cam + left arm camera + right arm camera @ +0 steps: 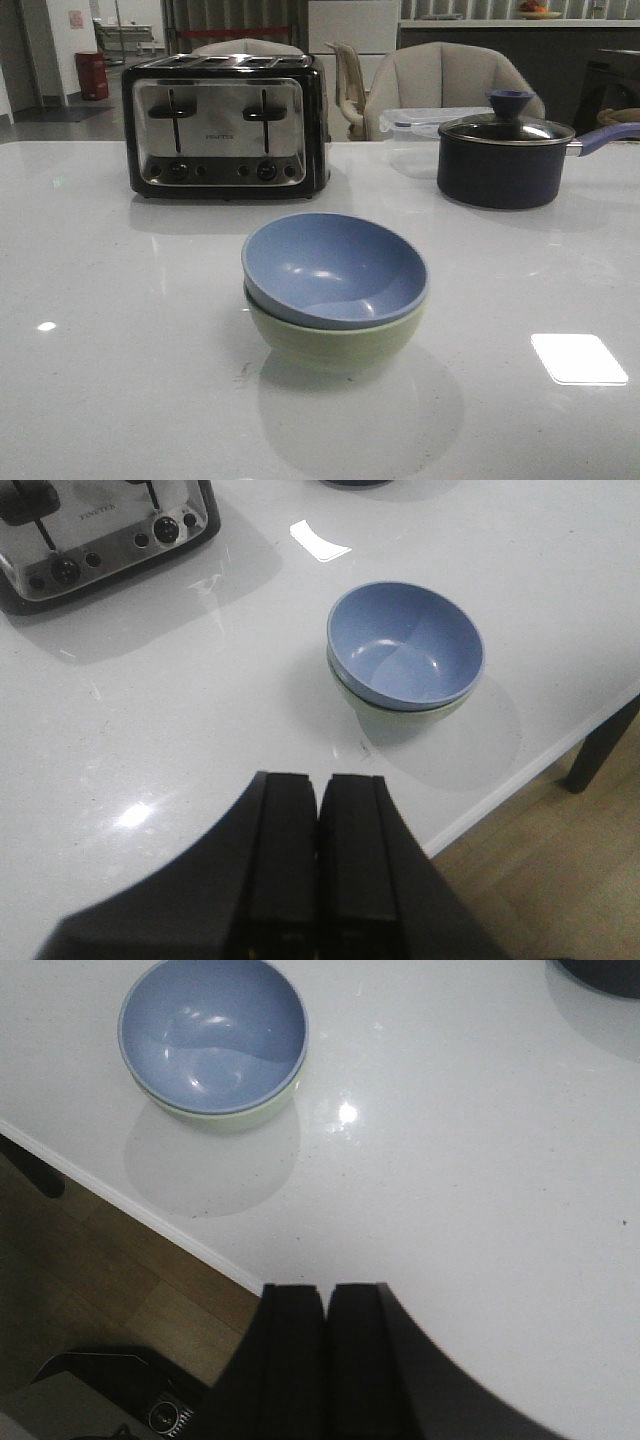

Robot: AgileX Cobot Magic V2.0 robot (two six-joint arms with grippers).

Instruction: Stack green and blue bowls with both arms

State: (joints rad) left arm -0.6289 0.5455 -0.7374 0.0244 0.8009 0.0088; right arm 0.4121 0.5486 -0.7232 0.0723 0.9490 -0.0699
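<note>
The blue bowl (335, 268) sits nested inside the green bowl (335, 345) at the middle of the white table, near its front edge. The stack also shows in the left wrist view, blue bowl (405, 645) over green bowl (400, 712), and in the right wrist view, blue bowl (212, 1032) over green bowl (240, 1117). My left gripper (320, 785) is shut and empty, held above the table well apart from the bowls. My right gripper (326, 1295) is shut and empty, above the table's front edge, apart from the bowls. Neither arm shows in the front view.
A steel and black toaster (225, 125) stands at the back left. A dark lidded saucepan (503, 160) with a purple handle stands at the back right, a clear plastic box (420, 120) behind it. The table's front edge (150, 1215) drops to wooden floor.
</note>
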